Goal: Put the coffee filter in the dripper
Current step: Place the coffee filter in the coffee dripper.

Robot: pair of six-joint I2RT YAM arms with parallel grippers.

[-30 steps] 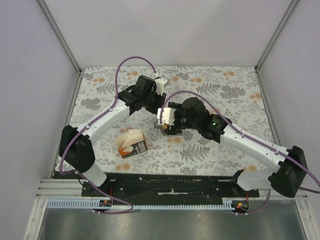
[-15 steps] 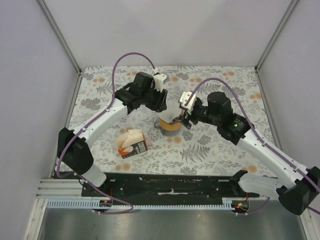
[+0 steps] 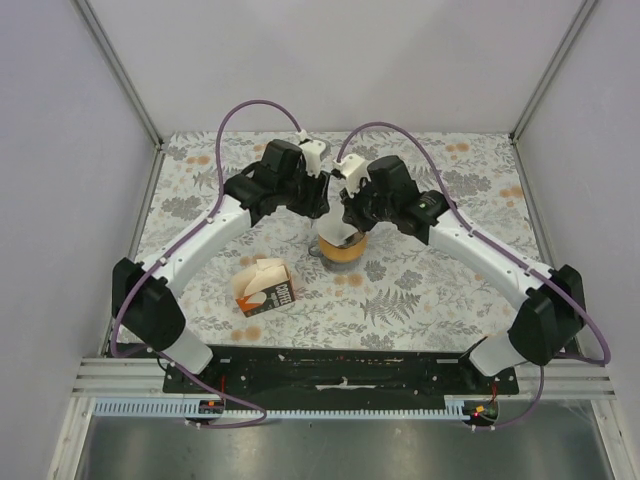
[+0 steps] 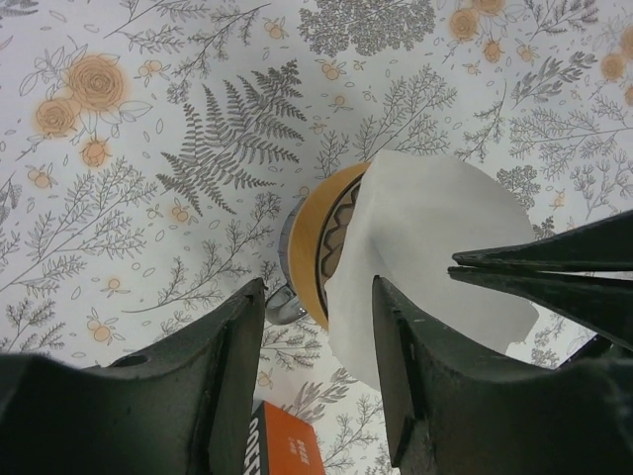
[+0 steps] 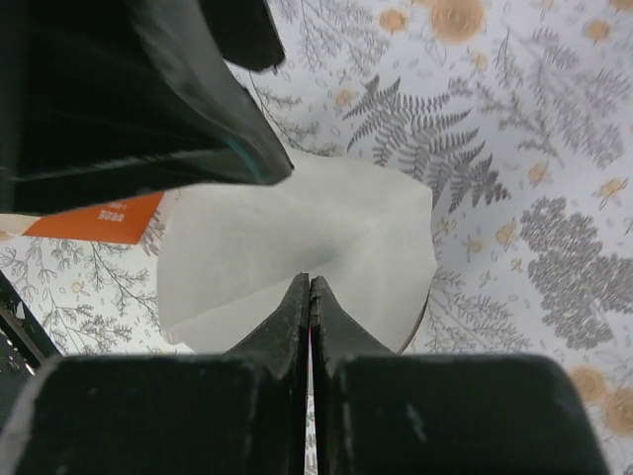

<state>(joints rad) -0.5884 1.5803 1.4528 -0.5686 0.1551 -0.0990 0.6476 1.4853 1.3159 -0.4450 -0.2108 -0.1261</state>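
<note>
The white coffee filter [image 4: 435,247] sits tilted in the dripper [image 4: 341,230], whose dark wire shows inside a tan ring [image 4: 309,237]; a small metal handle [image 4: 281,303] sticks out beside it. In the top view the filter [image 3: 338,236] stands up from the ring between both grippers. My right gripper [image 5: 310,284] is shut, its tips just above the filter [image 5: 297,233]; whether paper is pinched I cannot tell. My left gripper [image 4: 316,297] is open just above the filter's near edge, holding nothing. The filter hides most of the dripper.
The orange, white and black carton [image 3: 266,286] lies on the floral cloth to the front left of the ring. Grey walls enclose the table on three sides.
My right gripper swung away to the right, then came back over the filter and shut. My left gripper opened wider and stayed beside the filter.
</note>
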